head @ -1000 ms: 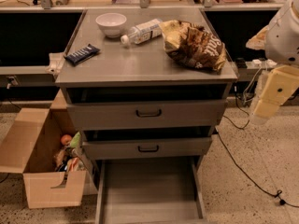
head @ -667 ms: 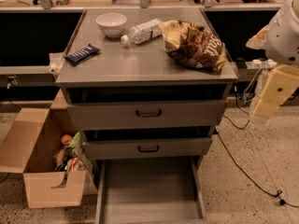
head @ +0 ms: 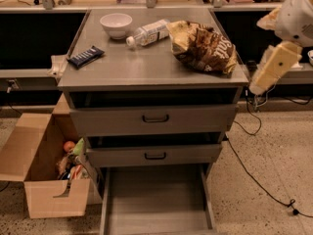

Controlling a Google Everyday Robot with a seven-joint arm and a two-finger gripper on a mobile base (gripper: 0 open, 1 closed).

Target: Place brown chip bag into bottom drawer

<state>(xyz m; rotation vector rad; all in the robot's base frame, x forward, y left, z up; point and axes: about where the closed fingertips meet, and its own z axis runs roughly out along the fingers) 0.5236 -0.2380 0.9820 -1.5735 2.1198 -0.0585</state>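
Observation:
The brown chip bag (head: 203,47) lies crinkled on the right side of the grey cabinet top (head: 132,67), dark brown with a tan-yellow end towards the back. The bottom drawer (head: 156,204) is pulled out at the foot of the cabinet and its flat grey tray is bare. The two upper drawers (head: 154,119) with black handles stand slightly ajar. A white and cream part of my arm (head: 276,62) shows at the right edge, beside the cabinet and level with its top. My gripper is in view, open.
A white bowl (head: 116,24), a lying plastic bottle (head: 146,32) and a dark blue candy bar wrapper (head: 85,56) are on the cabinet top. An open cardboard box (head: 46,173) with items stands on the floor to the left. Black cables (head: 259,175) run across the floor to the right.

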